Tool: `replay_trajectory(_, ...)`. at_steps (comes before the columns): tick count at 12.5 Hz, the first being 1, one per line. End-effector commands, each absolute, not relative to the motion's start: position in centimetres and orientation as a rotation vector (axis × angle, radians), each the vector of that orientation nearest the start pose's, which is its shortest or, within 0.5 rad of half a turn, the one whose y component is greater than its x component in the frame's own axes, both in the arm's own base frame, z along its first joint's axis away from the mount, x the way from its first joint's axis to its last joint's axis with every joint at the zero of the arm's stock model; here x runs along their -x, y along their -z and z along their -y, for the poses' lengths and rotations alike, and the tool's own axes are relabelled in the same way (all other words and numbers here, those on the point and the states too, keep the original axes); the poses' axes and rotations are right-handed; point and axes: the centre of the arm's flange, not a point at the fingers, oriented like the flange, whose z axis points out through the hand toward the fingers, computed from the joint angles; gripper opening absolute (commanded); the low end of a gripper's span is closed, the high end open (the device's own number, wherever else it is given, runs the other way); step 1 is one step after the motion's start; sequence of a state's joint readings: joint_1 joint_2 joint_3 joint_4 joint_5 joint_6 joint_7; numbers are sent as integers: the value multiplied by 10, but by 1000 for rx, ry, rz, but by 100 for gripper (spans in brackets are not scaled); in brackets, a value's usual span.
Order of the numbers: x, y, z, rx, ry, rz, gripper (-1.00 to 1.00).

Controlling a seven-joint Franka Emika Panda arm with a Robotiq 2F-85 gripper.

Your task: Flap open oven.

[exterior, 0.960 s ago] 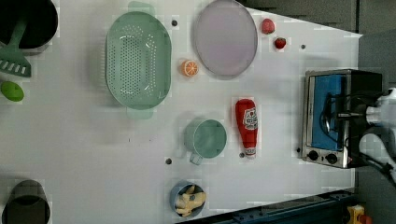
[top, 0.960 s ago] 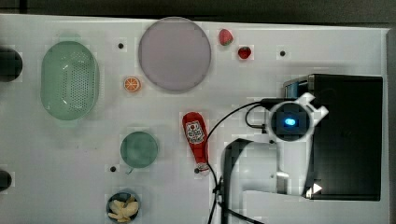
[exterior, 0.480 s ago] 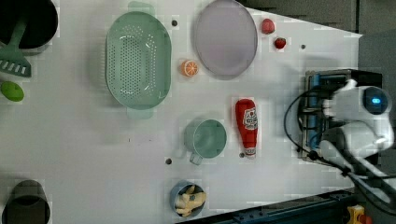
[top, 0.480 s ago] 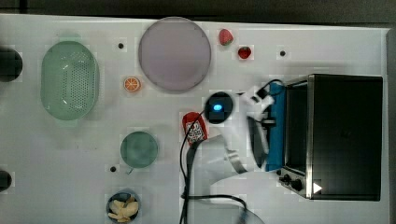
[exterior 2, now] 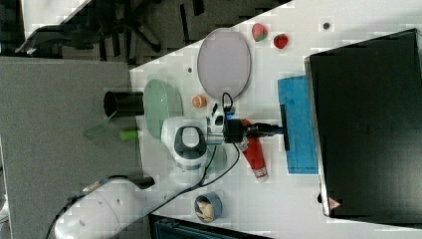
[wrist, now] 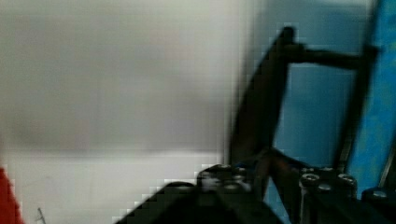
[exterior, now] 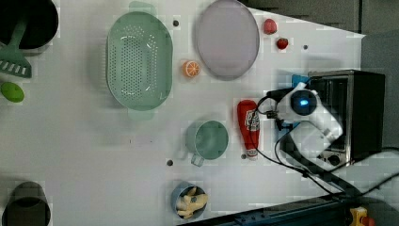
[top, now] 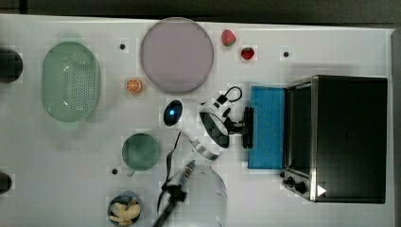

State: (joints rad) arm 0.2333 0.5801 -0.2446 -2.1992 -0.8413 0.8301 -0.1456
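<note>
The black boxy oven (top: 350,137) stands at the top view's right, and its blue glass door (top: 267,126) lies folded down flat toward the table's middle. The door's black bar handle (top: 247,127) is at its outer edge. My gripper (top: 239,126) slants down from the top view's left and is shut on that handle. In the right view the gripper (exterior 2: 272,129) meets the handle (exterior 2: 284,127) in front of the oven (exterior 2: 368,124). The wrist view has the handle (wrist: 261,107) running between my fingers (wrist: 285,175), with the blue door (wrist: 317,116) behind.
A red ketchup bottle (exterior: 248,127) lies under my arm. A teal cup (top: 140,151), a green colander (top: 71,81), a purple plate (top: 176,54), an orange slice (top: 134,85), two strawberries (top: 229,38) and a bowl of food (top: 124,211) are spread over the white table.
The oven door has swung from closed to lying flat. My arm has moved from above the oven toward the top view's left, drawing the handle along.
</note>
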Motion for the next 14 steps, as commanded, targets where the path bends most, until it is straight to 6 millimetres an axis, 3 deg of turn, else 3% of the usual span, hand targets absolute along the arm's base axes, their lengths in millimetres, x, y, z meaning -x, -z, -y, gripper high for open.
replay_trajectory(1,-522,-113,16,-2421,163,22,-65)
replay_trajectory(4,-544,-147,5,-2493,58,97,-65)
replay_trajectory(9,-569,-277,6,-2702,-121,591,-65)
replay_trajectory(14,-560,-394,35,-2841,-182,1101,-65)
